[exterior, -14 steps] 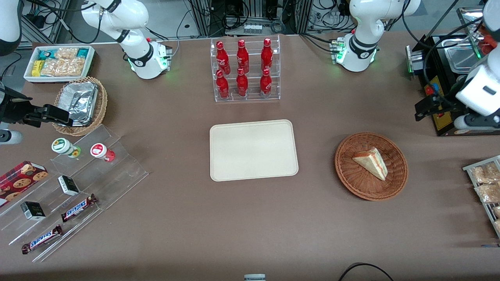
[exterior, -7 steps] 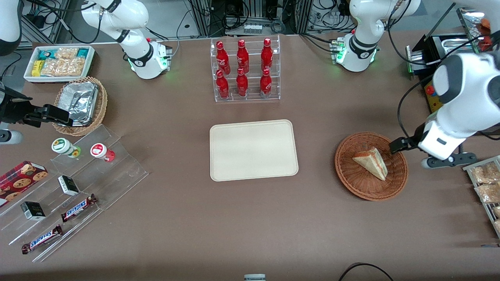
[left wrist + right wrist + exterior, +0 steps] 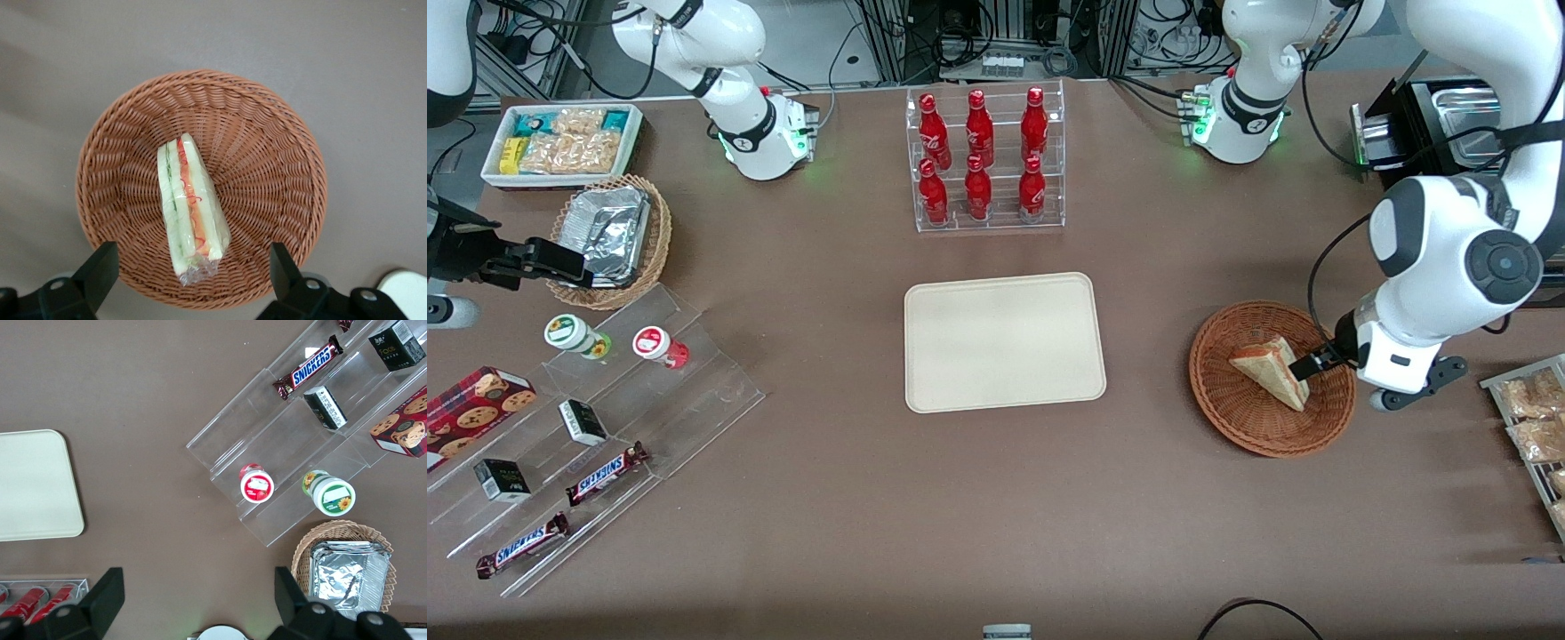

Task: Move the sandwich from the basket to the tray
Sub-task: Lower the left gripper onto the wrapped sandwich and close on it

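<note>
**Wicker basket holds the sandwich as the open gripper hangs above it**

Reddish-brown woven wicker forms the round, shallow basket (image 3: 1272, 380) that sits on the brown table (image 3: 996, 498) toward the working arm's end. Inside it lies the small triangular sandwich of pale white bread (image 3: 1272, 369), with its red-orange and green filling layers showing along the cut edge in the left wrist view (image 3: 191, 212), where clear wrapping bunches at one end of the wedge. The sandwich rests on the basket's woven floor, roughly across the middle.

The left arm's two-finger gripper (image 3: 190, 270) hangs over the basket's rim on the side toward the working arm's end. Its black fingers (image 3: 100, 270) are spread wide apart, one to each side of the sandwich's wrapped end, and neither touches the bread. In the front view the gripper's dark fingertip (image 3: 1316, 363) shows just beside the sandwich's thick end.

The flat rectangular cream-beige plastic tray with rounded corners (image 3: 1003, 342) lies at the middle of the table, well apart from the basket, and nothing rests on it. A clear acrylic rack of red bottles (image 3: 984, 160) stands farther from the front camera than the tray.
</note>
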`<state>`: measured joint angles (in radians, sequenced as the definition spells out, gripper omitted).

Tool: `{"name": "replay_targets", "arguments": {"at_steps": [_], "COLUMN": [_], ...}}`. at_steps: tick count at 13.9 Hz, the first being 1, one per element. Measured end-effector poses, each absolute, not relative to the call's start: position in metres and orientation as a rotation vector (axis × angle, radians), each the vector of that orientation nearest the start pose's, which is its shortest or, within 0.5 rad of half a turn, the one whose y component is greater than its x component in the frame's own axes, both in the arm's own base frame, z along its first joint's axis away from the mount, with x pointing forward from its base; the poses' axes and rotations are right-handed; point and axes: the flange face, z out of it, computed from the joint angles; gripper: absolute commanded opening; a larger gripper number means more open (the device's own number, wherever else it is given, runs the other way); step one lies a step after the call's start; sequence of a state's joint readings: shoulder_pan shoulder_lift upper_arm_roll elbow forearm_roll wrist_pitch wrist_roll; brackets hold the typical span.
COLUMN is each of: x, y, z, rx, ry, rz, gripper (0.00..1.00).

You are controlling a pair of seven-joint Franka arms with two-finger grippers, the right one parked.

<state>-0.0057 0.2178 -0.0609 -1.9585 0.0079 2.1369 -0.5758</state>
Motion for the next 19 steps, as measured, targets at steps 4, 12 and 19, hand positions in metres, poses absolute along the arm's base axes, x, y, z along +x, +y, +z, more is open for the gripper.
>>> {"name": "replay_targets", "arguments": {"at_steps": [4, 12, 19], "x": [0.58, 0.554, 0.552], "y": [-0.051, -0.057, -0.053], "z": [0.329, 0.288, 0.263], "rx": [-2.995, -2.99, -2.979], "ry": [-0.948, -0.981, -0.996], "rz": [0.033, 0.012, 0.038], "gripper": [1.0, 1.0, 0.77]}}
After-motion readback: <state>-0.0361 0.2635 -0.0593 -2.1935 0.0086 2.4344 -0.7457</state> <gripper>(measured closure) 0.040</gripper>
